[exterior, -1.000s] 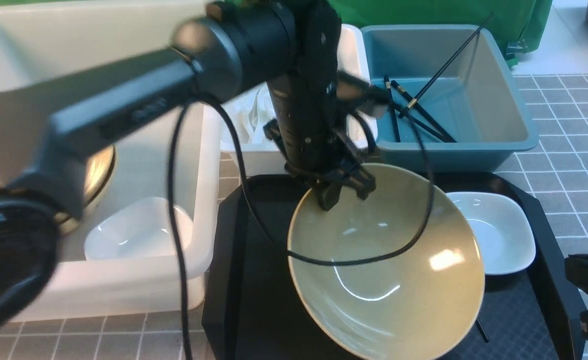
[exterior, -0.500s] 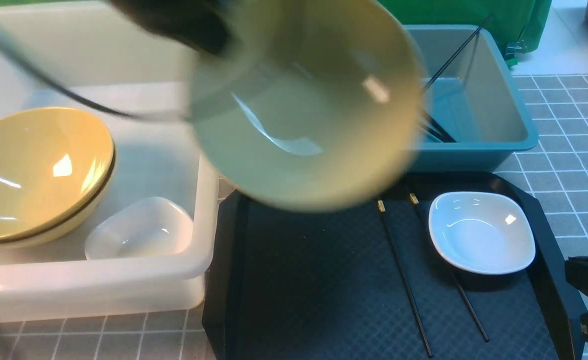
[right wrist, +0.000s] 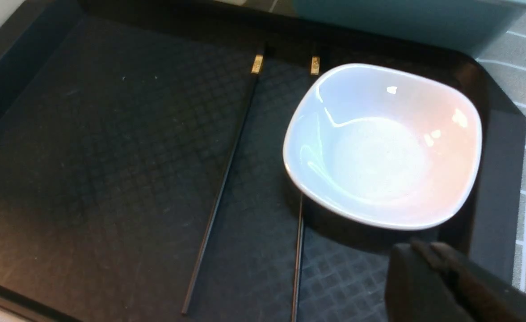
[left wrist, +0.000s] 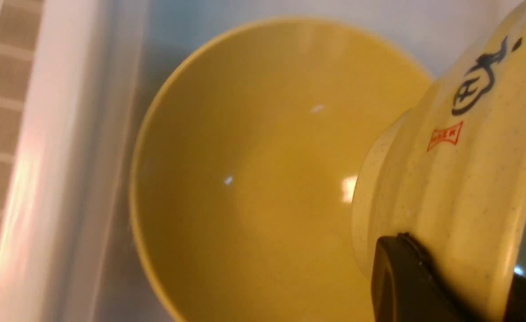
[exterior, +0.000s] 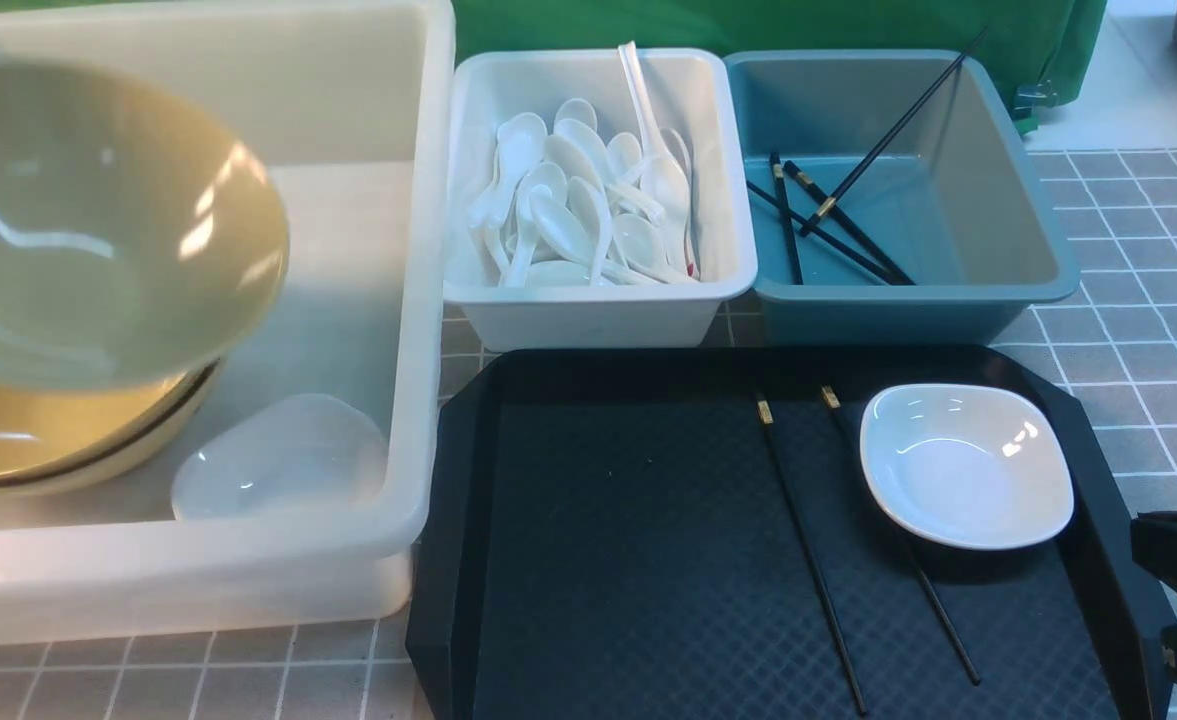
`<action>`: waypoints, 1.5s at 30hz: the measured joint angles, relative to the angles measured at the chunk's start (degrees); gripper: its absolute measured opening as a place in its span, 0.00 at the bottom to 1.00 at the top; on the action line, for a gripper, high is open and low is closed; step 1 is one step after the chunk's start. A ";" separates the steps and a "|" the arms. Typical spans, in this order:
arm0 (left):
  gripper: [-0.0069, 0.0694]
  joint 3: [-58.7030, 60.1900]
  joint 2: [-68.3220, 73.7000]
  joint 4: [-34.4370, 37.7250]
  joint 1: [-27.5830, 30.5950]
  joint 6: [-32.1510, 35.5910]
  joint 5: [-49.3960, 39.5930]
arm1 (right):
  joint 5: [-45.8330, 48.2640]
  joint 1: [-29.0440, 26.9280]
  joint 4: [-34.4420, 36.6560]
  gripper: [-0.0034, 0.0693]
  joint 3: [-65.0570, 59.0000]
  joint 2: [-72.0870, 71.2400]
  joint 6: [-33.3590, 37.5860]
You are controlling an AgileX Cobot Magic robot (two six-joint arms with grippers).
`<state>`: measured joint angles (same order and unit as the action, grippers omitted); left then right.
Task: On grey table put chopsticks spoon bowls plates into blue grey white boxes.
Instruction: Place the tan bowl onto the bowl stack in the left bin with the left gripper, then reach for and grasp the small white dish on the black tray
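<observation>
Swung left since a second ago, the bowl (exterior: 98, 230) that stood over the black tray (exterior: 598, 560) now hangs above the big off-white tub (exterior: 428, 300) at the left of the scene. The tray now shows two chopsticks (exterior: 810, 560) that the bowl had hidden. My left claw (left wrist: 461, 286) is clamped on the bowl's rim, one finger outside the wall and the other inside. The bowl is tilted with its mouth turned toward the right. It hangs directly over the stacked bowls (exterior: 38, 450) already in the tub, and as far as I can tell it is not touching them. I judge the coming move is to open my left claw, releasing the bowl over the stack. My right claw (right wrist: 419, 257), jaws together and empty, waits at the near right, just beside the white plate (exterior: 963, 465).
</observation>
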<state>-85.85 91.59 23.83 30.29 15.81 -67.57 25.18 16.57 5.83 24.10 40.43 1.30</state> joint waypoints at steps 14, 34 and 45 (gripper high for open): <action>0.69 5.05 -1.27 -11.67 0.13 -6.17 7.12 | 0.00 0.00 0.00 0.11 0.00 0.00 0.00; 0.08 22.63 -12.76 -9.83 -26.10 -4.46 14.01 | 10.39 0.00 -1.93 0.43 9.82 19.28 -0.07; 0.08 35.97 -37.53 -9.09 -40.00 -2.57 27.36 | 10.26 0.00 -7.85 0.71 27.04 42.37 -1.93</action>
<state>-49.88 54.06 14.75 -9.71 13.25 -40.21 35.44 16.57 -2.01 51.15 82.80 -0.62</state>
